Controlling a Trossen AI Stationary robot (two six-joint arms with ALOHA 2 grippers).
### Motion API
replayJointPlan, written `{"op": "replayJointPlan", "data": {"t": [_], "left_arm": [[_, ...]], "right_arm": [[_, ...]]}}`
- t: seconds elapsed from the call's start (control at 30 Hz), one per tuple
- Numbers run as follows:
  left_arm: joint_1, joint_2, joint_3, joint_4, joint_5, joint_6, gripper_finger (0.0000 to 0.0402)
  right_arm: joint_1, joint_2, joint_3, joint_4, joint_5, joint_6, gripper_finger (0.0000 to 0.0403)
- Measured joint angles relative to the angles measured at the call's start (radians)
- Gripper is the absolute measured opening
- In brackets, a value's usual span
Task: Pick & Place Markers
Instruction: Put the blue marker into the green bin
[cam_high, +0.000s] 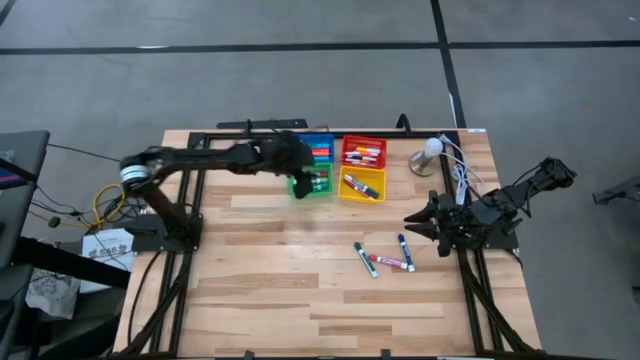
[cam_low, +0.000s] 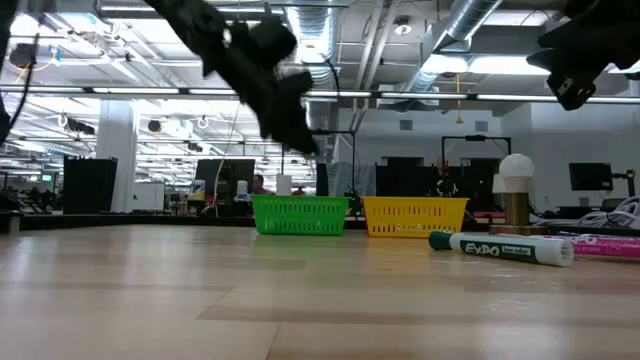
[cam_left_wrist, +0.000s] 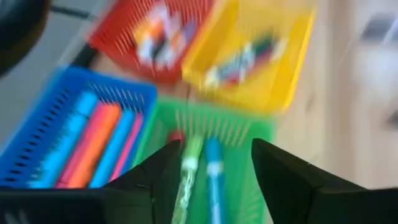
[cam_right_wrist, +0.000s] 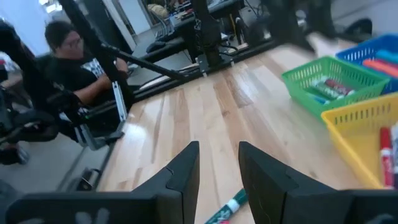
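High view: left gripper (cam_high: 300, 172), fingers parted and empty, hangs over the green bin (cam_high: 314, 182). Three loose markers (cam_high: 384, 259) lie near the right gripper (cam_high: 424, 222), slightly open, long axes mixed.

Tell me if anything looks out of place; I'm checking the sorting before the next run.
Three markers lie loose on the bare table near the right gripper, apart from the four bins where the others sit. The left gripper hangs open over the green bin. No spills or damage show.
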Motion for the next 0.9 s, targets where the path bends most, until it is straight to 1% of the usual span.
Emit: {"op": "replayJointPlan", "data": {"t": [0.13,0.23,0.3,0.4,0.57,0.67,0.77,0.83,0.9], "left_arm": [[-0.009,-0.18,0.001,0.002,0.001,-0.21,0.0205],[-0.02,-0.317,0.001,0.002,0.0,-0.341,0.0207],[-0.038,-0.4,0.001,0.002,0.0,-0.395,0.0206],[-0.084,-0.511,0.001,0.001,0.001,-0.435,0.0205],[-0.203,-0.67,-0.051,0.005,0.001,-0.52,0.0204],[-0.298,-0.743,-0.122,0.0,0.001,-0.569,0.0204],[-0.404,-0.797,-0.211,0.006,0.0,-0.574,0.0204],[-0.476,-0.816,-0.272,0.023,-0.032,-0.585,0.0204],[-0.549,-0.826,-0.334,0.062,-0.11,-0.597,0.0204]], "right_arm": [[0.0,0.0,0.0,0.0,-0.002,0.092,0.0102],[0.0,0.0,0.0,0.0,-0.002,0.151,0.0102],[0.0,0.0,0.0,0.0,-0.002,0.18,0.0102],[0.0,0.0,0.0,0.0,-0.002,0.193,0.0102],[0.0,0.0,0.0,0.0,-0.002,0.193,0.0102],[0.0,0.0,0.0,0.0,-0.001,0.192,0.0102],[0.0,0.0,0.0,0.0,-0.001,0.191,0.0102],[0.0,0.0,0.0,0.003,-0.001,0.191,0.0102],[0.001,0.0,0.0,0.017,-0.012,0.19,0.0102]]}}
